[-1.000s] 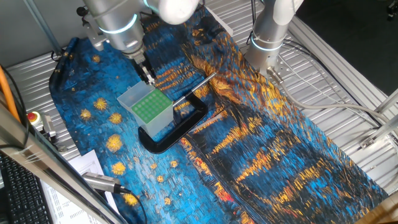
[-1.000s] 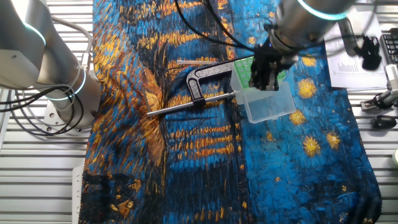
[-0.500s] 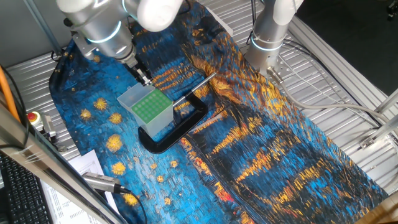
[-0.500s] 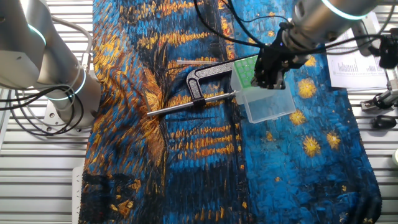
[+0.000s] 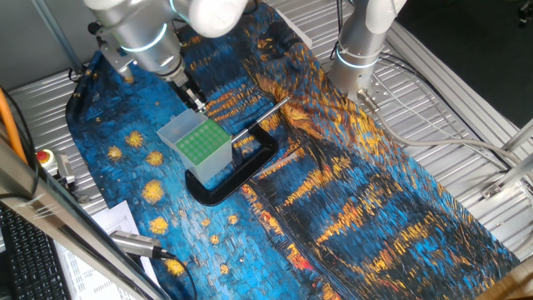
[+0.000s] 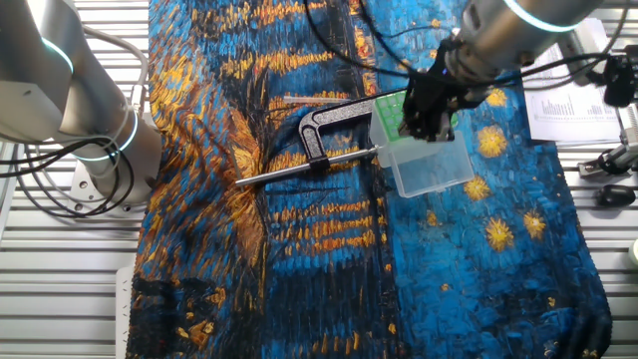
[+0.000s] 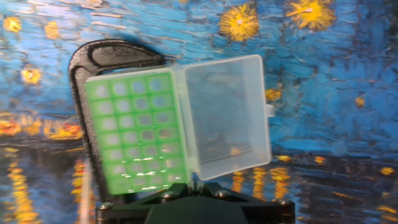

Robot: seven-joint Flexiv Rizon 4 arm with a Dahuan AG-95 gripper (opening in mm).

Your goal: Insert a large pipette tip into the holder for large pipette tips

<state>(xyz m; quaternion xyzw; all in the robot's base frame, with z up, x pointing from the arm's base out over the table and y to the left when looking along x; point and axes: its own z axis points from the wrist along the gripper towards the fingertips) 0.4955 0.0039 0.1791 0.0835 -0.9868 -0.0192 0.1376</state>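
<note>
End effector (image 6: 427,112) over holder (image 7: 144,132) | jaw state: can't tell | lid (image 7: 228,115) open | clamp (image 5: 250,171) adj.

A robotics lab: slatted metal bench (image 5: 433,92), second arm's base (image 5: 354,62), keyboard (image 5: 21,250).

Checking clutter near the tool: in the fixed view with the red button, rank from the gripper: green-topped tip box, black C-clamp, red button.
1. Green-topped translucent tip box, just below the gripper.
2. Black C-clamp, beyond the box, lower right.
3. Red button, far left edge.
</note>
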